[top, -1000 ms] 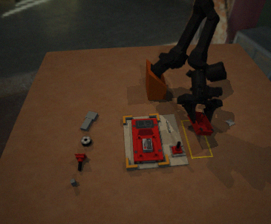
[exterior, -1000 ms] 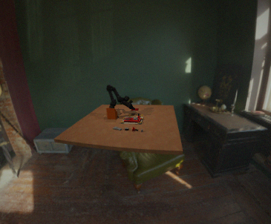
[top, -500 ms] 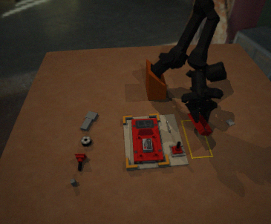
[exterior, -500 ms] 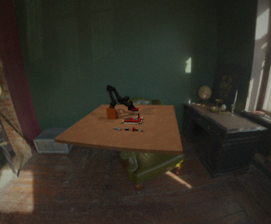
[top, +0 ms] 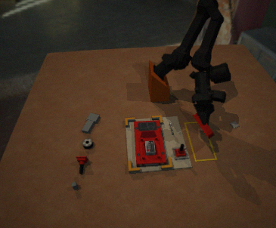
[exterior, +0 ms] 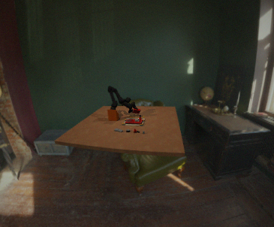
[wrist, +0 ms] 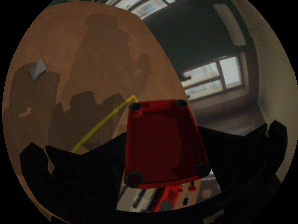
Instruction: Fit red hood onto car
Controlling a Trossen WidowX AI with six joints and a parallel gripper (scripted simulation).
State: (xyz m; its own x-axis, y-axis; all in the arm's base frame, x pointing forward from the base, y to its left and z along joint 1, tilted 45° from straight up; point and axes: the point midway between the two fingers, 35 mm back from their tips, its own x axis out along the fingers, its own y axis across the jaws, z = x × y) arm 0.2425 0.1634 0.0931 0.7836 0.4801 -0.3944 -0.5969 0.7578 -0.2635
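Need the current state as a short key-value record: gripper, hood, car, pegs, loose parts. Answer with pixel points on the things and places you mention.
gripper: shut on hood (top: 204, 116) (wrist: 162, 145)
hood: (top: 205, 127) (exterior: 136, 110) (wrist: 162, 145) raised, tilted, not on car
car: (top: 141, 151) (exterior: 130, 122) in jig (top: 178, 130), engine (top: 150, 147) in place
pegs: too small to make out
left of jig in top view: grey part (top: 90, 123), wheel (top: 88, 143), red-and-black part (top: 82, 160), small grey block (top: 75, 186)
fit: not done
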